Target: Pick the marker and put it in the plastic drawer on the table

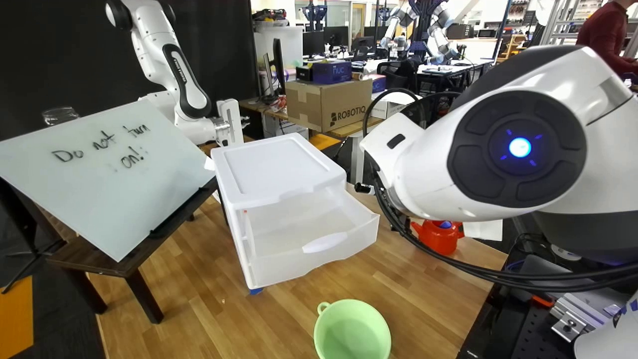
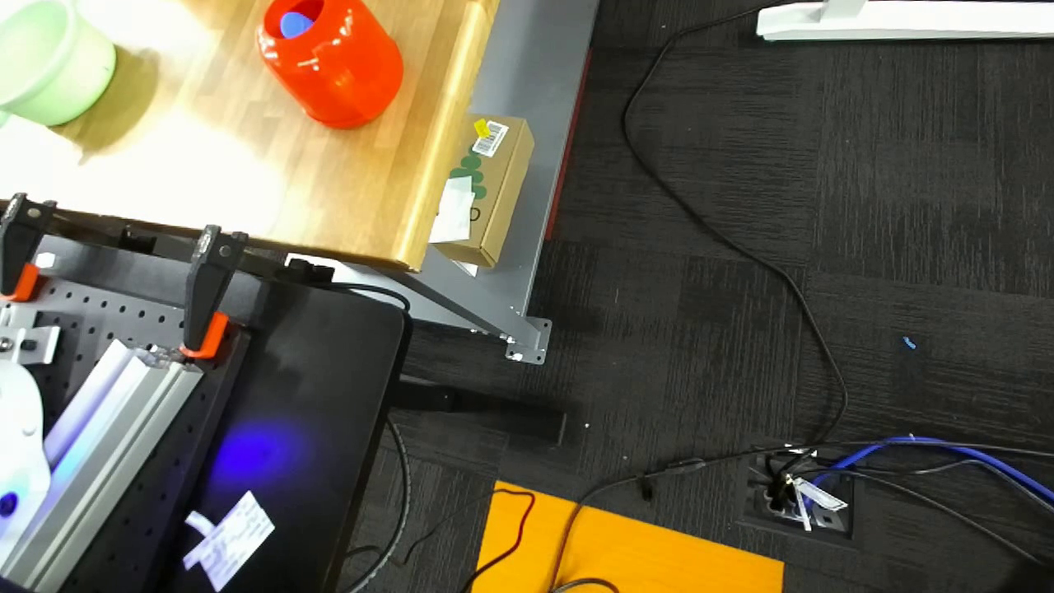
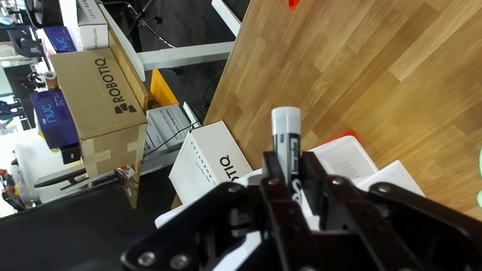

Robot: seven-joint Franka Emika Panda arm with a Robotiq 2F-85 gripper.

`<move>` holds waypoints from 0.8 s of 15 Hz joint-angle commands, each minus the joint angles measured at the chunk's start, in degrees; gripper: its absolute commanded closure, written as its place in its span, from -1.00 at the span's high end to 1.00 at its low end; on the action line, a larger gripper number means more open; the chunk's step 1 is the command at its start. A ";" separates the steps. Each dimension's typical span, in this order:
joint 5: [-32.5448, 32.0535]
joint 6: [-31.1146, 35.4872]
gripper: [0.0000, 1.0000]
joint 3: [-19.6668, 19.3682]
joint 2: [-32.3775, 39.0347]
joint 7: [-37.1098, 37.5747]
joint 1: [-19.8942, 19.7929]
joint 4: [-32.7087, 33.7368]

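Gripper (image 3: 289,162): wrist view; pressed together on marker (image 3: 288,146), pinching it.
Marker: wrist view; in gripper's grasp, white end sticking out past the fingertips (image 3: 310,165), "low odor" lettering on its side.
Counter (image 3: 339,75): wrist view; wood-grain top in bg behind marker.
Drawer (image 1: 281,164): in an exterior view; white plastic, on counter, tray (image 1: 299,262) pulled out.
Arm (image 1: 423,174): in an exterior view; blue light (image 1: 520,147) on, gripper hard to make out behind it.
Whiteboard (image 1: 99,184): in an exterior view; tilted on dk wooden stand (image 1: 107,257), near drawer, reads "Do not turn on!"
Bowl (image 1: 352,331): in both exterior views; lt green, on counter, partly cut off by frame.
Teapot (image 2: 338,70): in both exterior views; red, on counter.
Clamps (image 2: 206,288): in an exterior view; 2, black w/ orange, at counter edge.
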 commanded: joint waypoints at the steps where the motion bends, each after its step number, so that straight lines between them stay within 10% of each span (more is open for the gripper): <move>1: -0.52 -0.93 -0.91 -0.82 0.31 -0.69 0.93 0.57; 12: -2.18 -4.53 -0.91 0.81 9.52 -13.89 1.60 14.19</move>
